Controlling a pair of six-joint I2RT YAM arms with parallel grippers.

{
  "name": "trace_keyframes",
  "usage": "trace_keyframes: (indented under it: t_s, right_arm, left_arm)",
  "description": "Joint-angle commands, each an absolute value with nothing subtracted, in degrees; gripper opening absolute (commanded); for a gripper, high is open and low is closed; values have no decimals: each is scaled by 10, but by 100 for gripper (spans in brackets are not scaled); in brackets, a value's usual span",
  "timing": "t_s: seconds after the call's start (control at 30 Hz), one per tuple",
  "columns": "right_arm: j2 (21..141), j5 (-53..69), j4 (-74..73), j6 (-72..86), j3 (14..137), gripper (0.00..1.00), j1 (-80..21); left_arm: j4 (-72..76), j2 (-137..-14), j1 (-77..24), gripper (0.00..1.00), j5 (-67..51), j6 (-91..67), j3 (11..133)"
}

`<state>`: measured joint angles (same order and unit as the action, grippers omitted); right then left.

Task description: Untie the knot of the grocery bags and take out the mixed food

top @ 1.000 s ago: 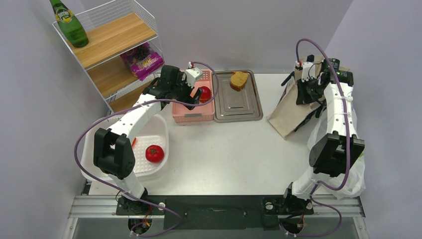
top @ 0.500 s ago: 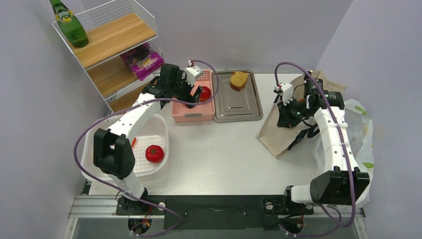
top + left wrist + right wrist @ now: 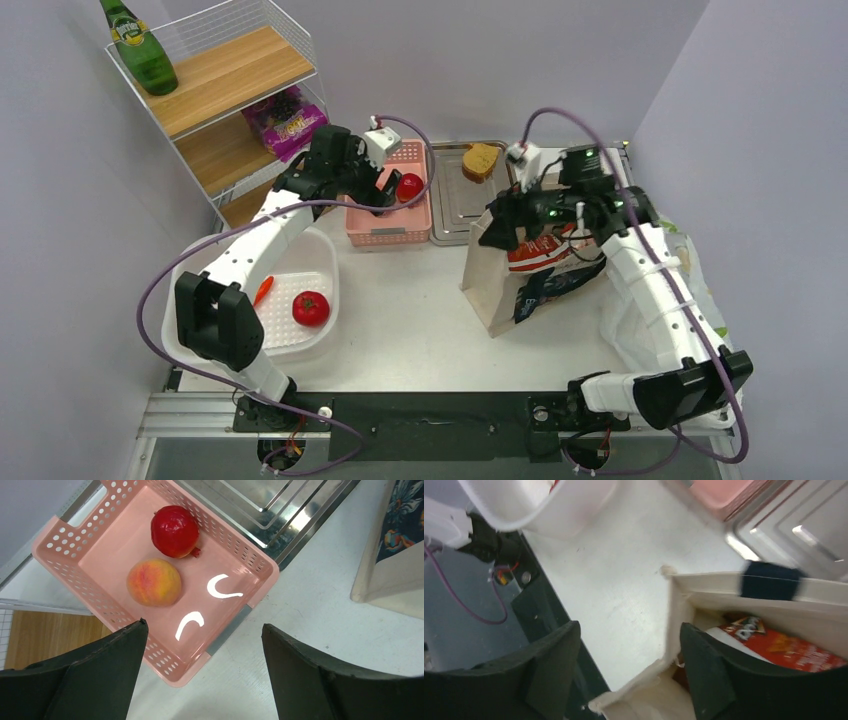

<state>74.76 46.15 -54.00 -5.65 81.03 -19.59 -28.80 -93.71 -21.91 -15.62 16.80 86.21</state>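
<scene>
Hovering at the tote mouth: right fingers spread, nothing held.
Right gripper (image 3: 629, 630) wide open; canvas tote (image 3: 492, 282) rim runs between its fingers, crisp packet (image 3: 784, 645) just past them inside. Left gripper (image 3: 203, 625) likewise open, red fruit (image 3: 175, 531) and peach (image 3: 153, 582) in pink basket (image 3: 65, 565) beyond its fingertips. Risk: pinching rim alone could tip the unsupported tote and spill the packets.

Labels on the green bottle and the crisp packet.

The left arm (image 3: 270, 225) reaches forward, left gripper (image 3: 203, 624) jaws wide apart. The right arm (image 3: 650, 275) folds inward, right gripper (image 3: 629, 624) jaws spread.
</scene>
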Motion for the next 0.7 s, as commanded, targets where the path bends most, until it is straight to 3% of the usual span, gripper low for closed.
trace_keyframes:
  t_s: [0.0, 0.17, 0.33, 0.5, 0.67]
  right_arm:
    - [744, 505, -558, -67, 910, 74, -76]
    - [787, 356, -636, -132, 994, 76, 87]
    - [807, 166, -631, -184, 1000, 78, 134]
    - [840, 107, -619, -242, 991, 80, 142]
    - [897, 145, -632, -266, 1009, 78, 145]
  left_arm:
    - [-275, -889, -208, 83, -209, 151, 896]
    - [-261, -872, -233, 83, -311, 165, 904]
    - [-292, -869, -320, 83, -292, 271, 914]
    - [-298, -852, -370, 83, -281, 333, 887]
    - [-294, -837, -386, 83, -288, 340, 870]
